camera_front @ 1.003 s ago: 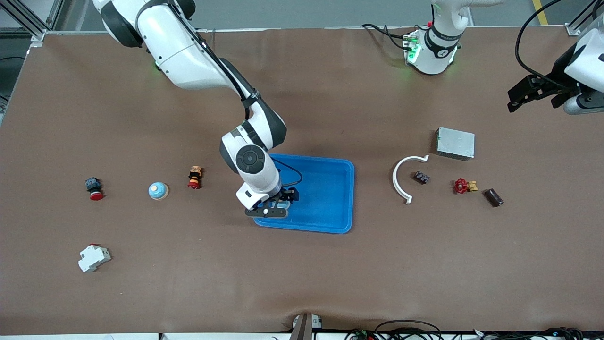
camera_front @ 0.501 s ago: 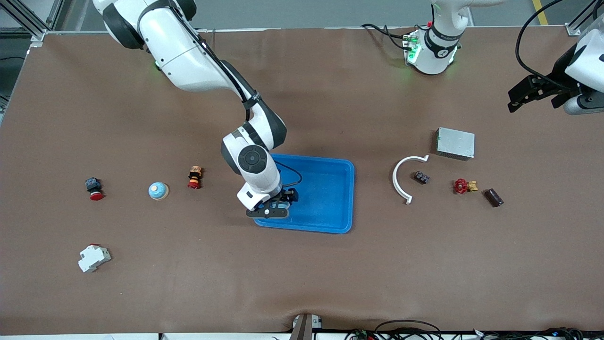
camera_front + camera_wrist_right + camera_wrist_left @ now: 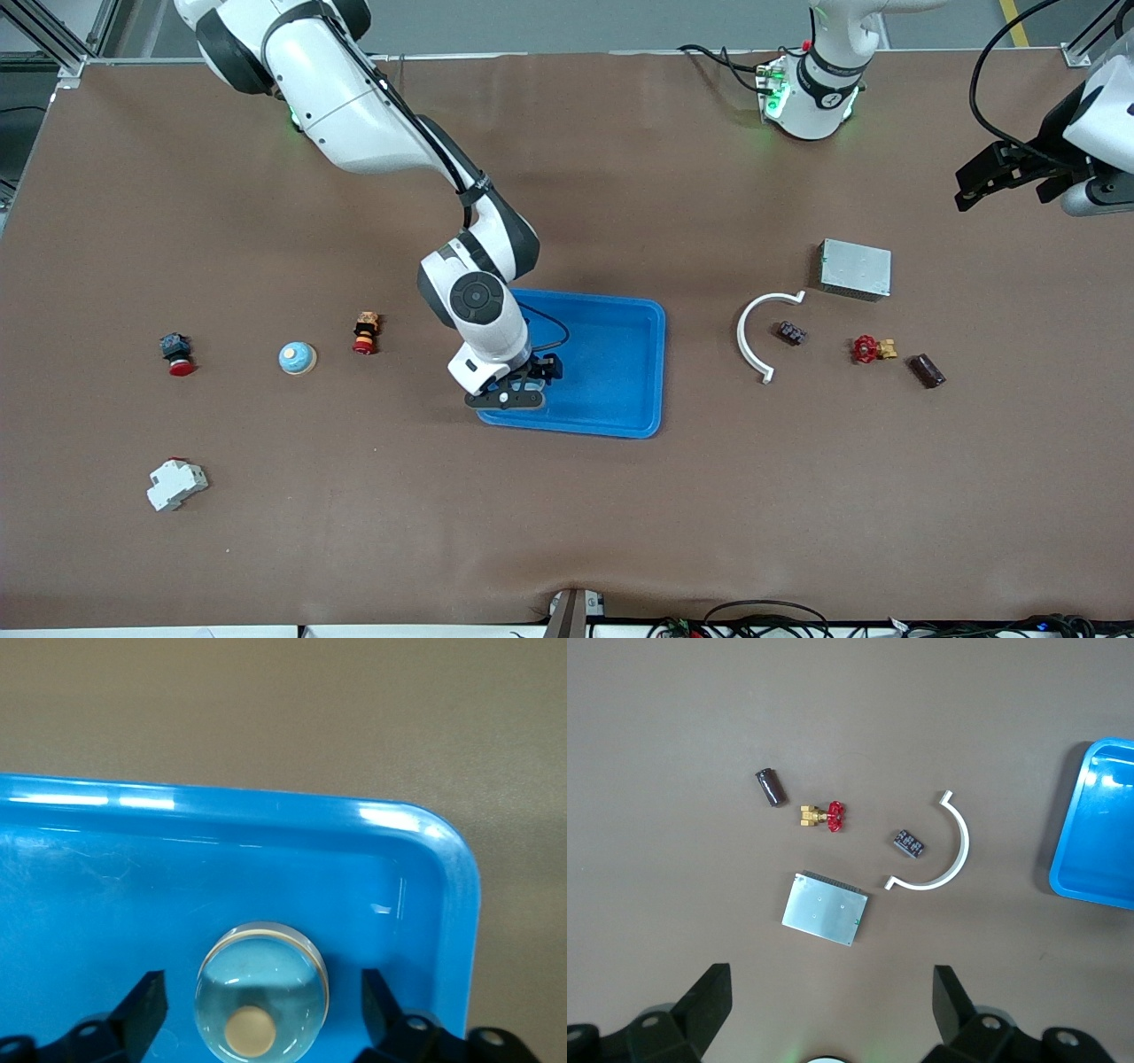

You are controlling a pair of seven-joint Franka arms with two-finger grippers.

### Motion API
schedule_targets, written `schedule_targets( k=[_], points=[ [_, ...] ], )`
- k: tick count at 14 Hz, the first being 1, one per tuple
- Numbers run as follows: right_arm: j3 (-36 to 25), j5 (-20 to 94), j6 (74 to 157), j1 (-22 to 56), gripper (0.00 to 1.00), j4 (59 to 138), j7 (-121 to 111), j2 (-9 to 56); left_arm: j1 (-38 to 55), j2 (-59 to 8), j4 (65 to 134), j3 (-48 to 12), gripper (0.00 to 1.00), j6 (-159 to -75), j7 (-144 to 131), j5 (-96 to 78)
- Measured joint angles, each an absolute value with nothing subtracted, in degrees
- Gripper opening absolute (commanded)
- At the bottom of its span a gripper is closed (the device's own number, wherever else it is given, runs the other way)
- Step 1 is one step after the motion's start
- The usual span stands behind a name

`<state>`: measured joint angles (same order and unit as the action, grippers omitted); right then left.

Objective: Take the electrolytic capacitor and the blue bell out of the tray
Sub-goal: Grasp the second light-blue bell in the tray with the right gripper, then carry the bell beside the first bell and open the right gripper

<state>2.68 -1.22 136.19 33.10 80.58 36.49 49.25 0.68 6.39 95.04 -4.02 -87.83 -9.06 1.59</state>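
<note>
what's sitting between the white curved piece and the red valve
A small dark block lies between the white curved piece and the red valve, apart from both, clearest in the front view.

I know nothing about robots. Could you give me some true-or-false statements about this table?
1. A pale blue domed bell lies in the blue plastic tray. True.
2. The right gripper is clamped on that bell. False: its fingers stand apart on either side of it, not touching.
3. The dark brown cylindrical capacitor is in the tray. False: it lies on the table, toward the left arm's end.
4. The left gripper is open and holds nothing. True.
</note>
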Motion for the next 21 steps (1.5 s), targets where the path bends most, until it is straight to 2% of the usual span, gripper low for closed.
schedule_targets(
  k=[4, 7, 15, 21],
  points=[
    [2.69, -1.22, 136.37, 33.13, 0.46, 80.57, 36.49, 49.27, 0.68, 6.39, 95.13, -4.02, 1.0, -87.82, -9.06, 1.59],
    [2.68, -1.22, 136.42, 33.13, 0.17, 80.48, 36.49, 49.28, 0.68, 6.39, 95.13, -4.02, 1.0, -87.67, -9.06, 1.59],
    [2.69, -1.21, 135.36, 33.13, 0.13, 79.46, 36.49, 49.14, 0.68, 6.39, 95.13, -3.93, 1.0, -87.66, -9.06, 1.59],
    [2.51, -1.21, 125.42, 32.86, 0.13, 78.37, 33.65, 44.87, 0.68, 6.39, 95.17, -3.91, 1.0, -87.65, -9.06, 1.59]
  ],
)
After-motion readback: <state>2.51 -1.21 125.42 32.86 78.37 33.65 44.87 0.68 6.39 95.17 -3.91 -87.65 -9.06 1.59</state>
